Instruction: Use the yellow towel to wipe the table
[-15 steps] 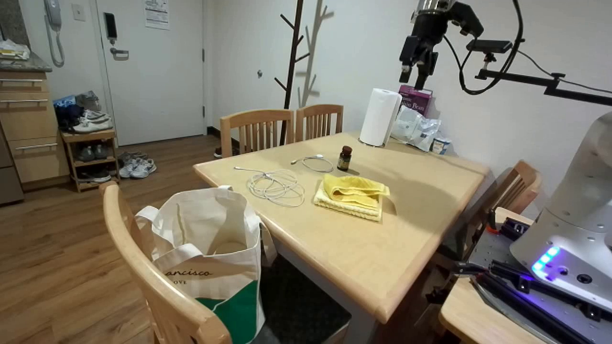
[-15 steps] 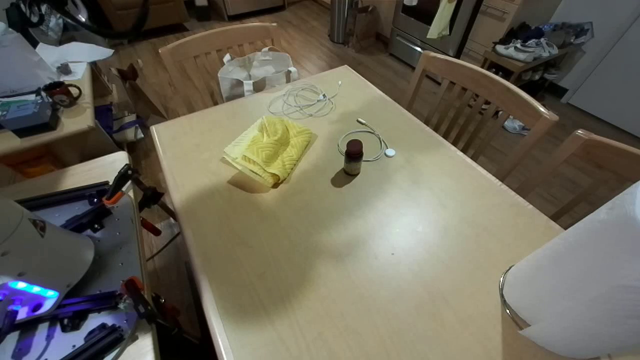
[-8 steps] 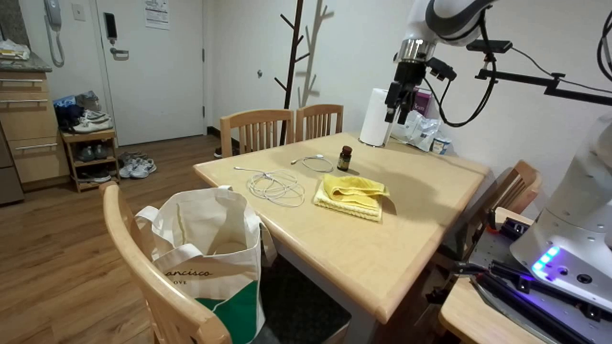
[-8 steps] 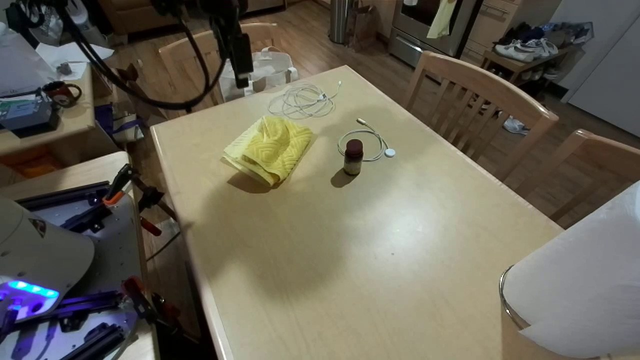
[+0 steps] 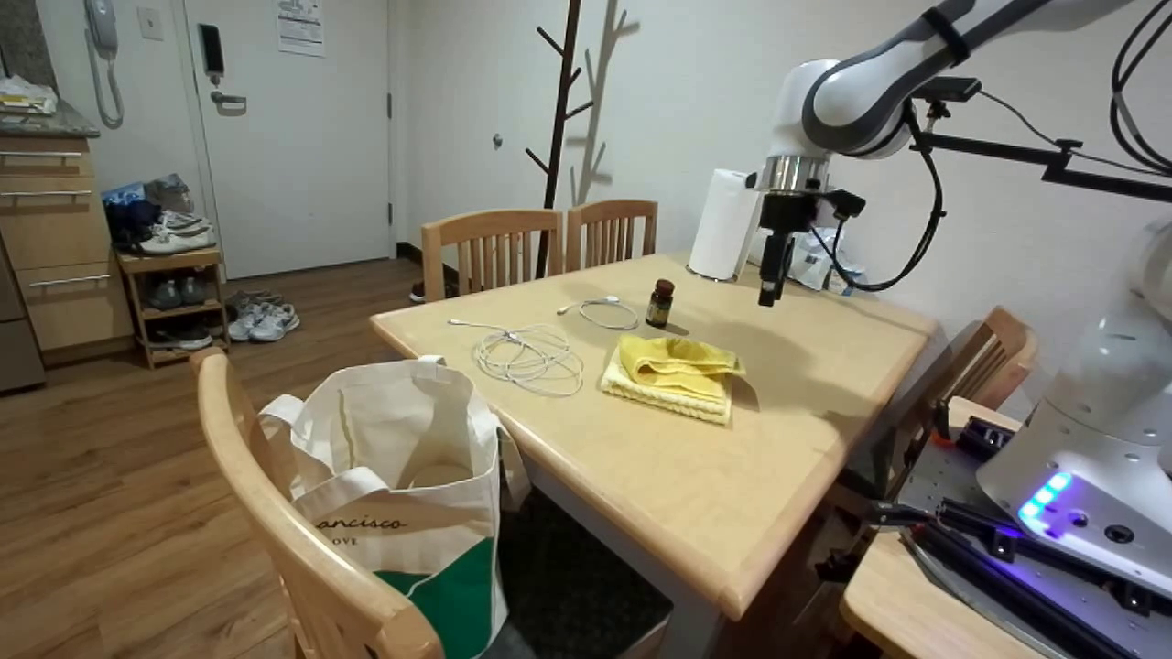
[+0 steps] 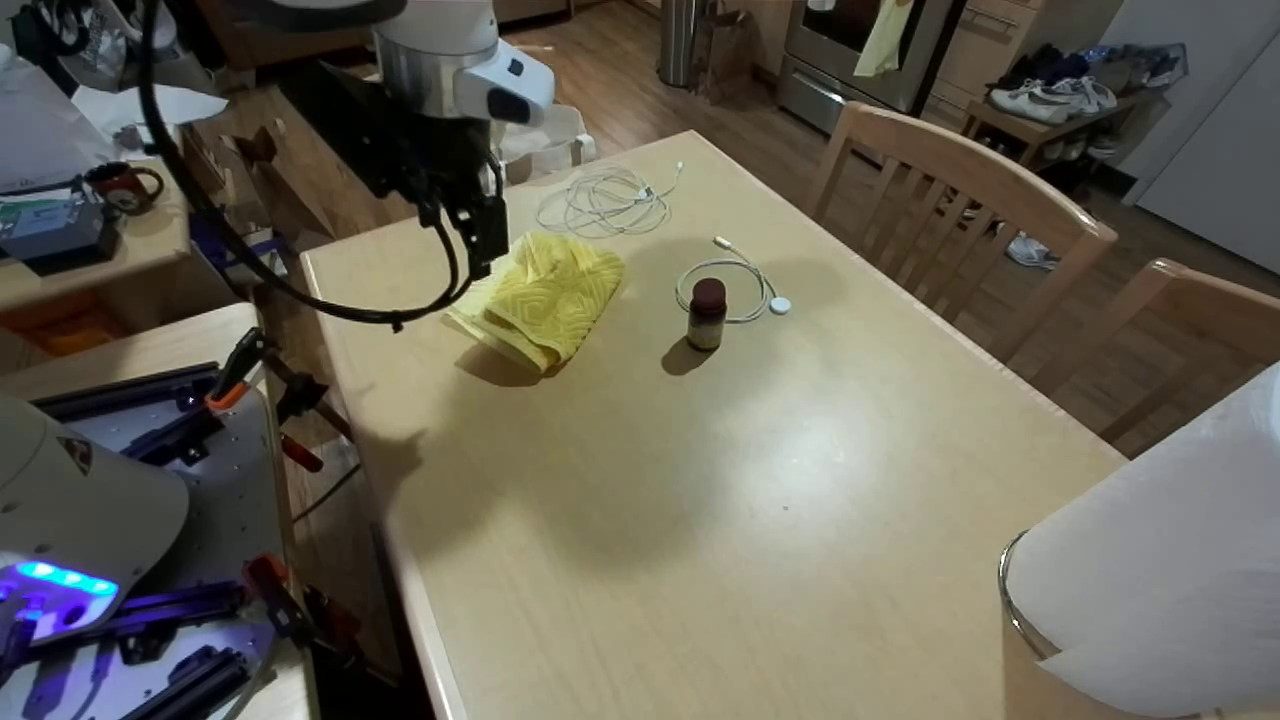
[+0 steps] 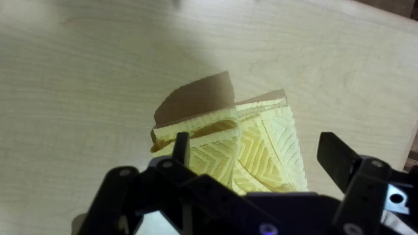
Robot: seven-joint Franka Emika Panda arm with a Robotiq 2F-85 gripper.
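Observation:
The yellow towel (image 5: 679,373) lies folded on the wooden table (image 5: 659,467), with a loose fold raised on top. The towel also shows in an exterior view (image 6: 552,295) and in the wrist view (image 7: 212,158). My gripper (image 5: 771,297) points down above the table, apart from the towel. It shows too in an exterior view (image 6: 485,262), where it overlaps the towel's edge. In the wrist view the gripper (image 7: 254,140) is open and empty; its fingers are wide apart, with the towel below and between them. The towel's near part is hidden by the gripper body there.
A dark bottle (image 6: 706,318) stands on the table near the towel. A coiled white cable (image 6: 605,205) and a shorter cable with a round end (image 6: 780,305) lie beyond. A paper towel roll (image 5: 723,224) stands by the wall. A tote bag (image 5: 412,499) sits on a chair.
My arm has come down in both exterior views. The gripper has dropped from high up to a lower height, still well clear of the table, and turned. The towel, bottle and cables have not moved.

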